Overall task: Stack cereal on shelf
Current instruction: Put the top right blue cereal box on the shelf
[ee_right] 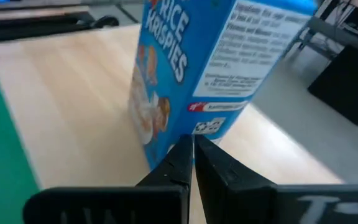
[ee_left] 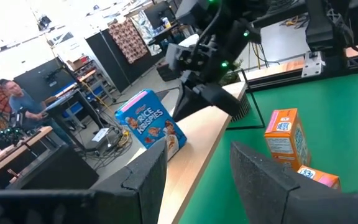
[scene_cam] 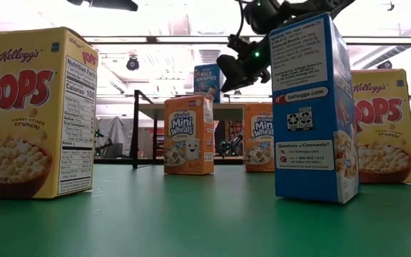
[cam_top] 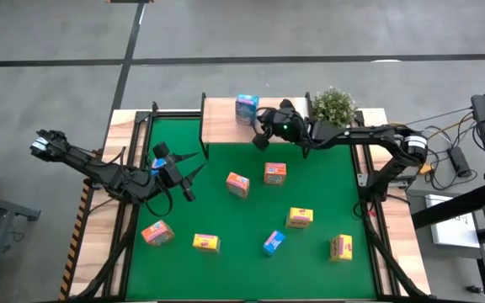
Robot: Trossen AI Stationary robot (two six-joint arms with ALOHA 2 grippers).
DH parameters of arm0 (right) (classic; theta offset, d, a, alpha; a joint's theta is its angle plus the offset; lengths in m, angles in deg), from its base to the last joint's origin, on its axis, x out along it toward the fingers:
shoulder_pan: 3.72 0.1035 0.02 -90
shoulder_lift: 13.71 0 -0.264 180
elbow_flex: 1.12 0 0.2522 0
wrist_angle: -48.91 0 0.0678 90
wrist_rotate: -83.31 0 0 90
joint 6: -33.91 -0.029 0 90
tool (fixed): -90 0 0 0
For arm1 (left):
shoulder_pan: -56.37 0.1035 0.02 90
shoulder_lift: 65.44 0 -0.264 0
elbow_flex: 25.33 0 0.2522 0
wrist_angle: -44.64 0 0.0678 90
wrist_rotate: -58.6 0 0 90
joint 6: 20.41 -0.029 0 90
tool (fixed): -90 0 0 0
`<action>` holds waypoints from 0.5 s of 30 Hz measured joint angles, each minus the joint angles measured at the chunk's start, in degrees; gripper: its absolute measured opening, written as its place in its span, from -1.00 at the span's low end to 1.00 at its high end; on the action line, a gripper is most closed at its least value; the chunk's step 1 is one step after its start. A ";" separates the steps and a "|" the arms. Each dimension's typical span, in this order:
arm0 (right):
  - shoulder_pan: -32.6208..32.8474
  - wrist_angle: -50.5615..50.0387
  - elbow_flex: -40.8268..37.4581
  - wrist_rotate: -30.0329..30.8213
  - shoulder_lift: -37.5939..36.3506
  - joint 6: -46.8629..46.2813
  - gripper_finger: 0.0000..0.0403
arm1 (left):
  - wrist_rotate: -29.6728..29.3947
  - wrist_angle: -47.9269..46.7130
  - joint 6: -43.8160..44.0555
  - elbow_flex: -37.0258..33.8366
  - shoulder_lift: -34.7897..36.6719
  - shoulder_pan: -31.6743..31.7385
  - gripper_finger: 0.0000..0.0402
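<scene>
Blue box (ee_right: 191, 68) stands on the shelf (ee_right: 73, 106) just beyond the closed, empty right claw (ee_right: 192, 163); left claw (ee_left: 197, 171) open over green mat (cam_top: 226, 219).

Left arm: reaching in from the table's left edge, left gripper (cam_top: 194, 175) standing with fingers parted.
Right arm: stretching along the table's back edge, right gripper (cam_top: 260, 141) pinching fully closed.

A: Where does each camera sit?

B: The high view looks straight down on the green mat (cam_top: 251, 210) and both arms. The low view sits at mat level, very near the boxes, facing the room.

A: And the wrists?

B: Both face the blue Rice Krispies box (ee_left: 149, 118) on the shelf (ee_right: 61, 106); the right one is seemingly almost touching it.
</scene>
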 joint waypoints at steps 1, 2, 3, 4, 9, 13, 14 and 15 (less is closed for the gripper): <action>-0.56 -0.02 0.26 -0.73 0.43 0.10 -0.96 | 0.00 0.05 -0.21 0.01 0.00 0.00 -0.21; -0.90 0.24 0.73 -1.68 1.28 0.31 -0.96 | 0.00 0.15 -0.37 0.02 0.00 0.00 -0.21; -1.13 0.93 1.49 -2.55 2.35 0.44 -0.96 | 0.00 0.18 -0.39 0.03 0.00 0.00 -0.21; -1.37 1.20 2.34 -3.27 3.47 0.45 -0.96 | 0.00 0.21 -0.52 0.04 0.00 0.00 -0.21; -1.53 0.19 8.00 -2.56 9.34 1.48 -0.96 | 0.00 0.52 -1.02 0.17 0.00 0.00 -0.21; -1.54 -0.90 13.05 -2.28 12.49 2.43 -0.96 | 0.00 0.46 -1.03 0.17 0.00 0.00 -0.21; -1.54 -1.74 14.44 -2.26 13.14 2.49 -0.96 | 0.00 0.44 -1.04 0.17 0.00 0.00 -0.21; -1.56 -2.96 15.62 -2.21 13.72 2.54 -0.96 | 0.01 0.42 -1.02 0.17 0.00 0.00 -0.21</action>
